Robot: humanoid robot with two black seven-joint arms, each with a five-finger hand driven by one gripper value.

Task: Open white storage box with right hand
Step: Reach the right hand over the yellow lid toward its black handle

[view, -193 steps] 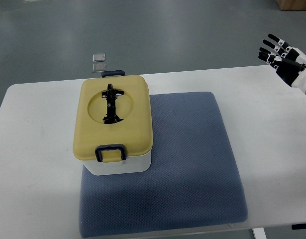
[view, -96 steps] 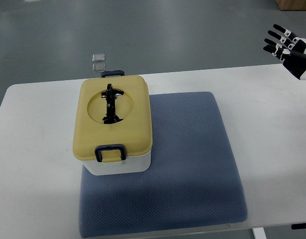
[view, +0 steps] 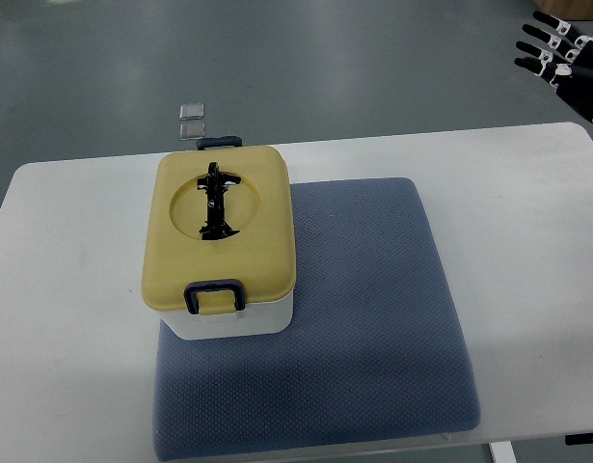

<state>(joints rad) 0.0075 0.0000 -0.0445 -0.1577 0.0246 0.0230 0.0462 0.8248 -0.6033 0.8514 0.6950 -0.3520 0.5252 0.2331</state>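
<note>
A white storage box [view: 233,316] with a yellow lid [view: 219,230] stands on the left part of a blue-grey mat [view: 373,318]. The lid is down, with a folded black handle [view: 215,202] in its round recess and dark latches at the near [view: 215,294] and far [view: 219,142] ends. My right hand [view: 564,60] hovers at the top right corner, beyond the table's far edge and far from the box, fingers spread and holding nothing. The left arm does not show.
The mat lies on a white table [view: 65,289]. Two small clear squares [view: 191,119] lie on the grey floor behind the box. A brown box corner [view: 571,8] shows at the top right.
My right hand has risen up and to the right, away from the table's far right corner toward the picture's edge. The box has not moved.
</note>
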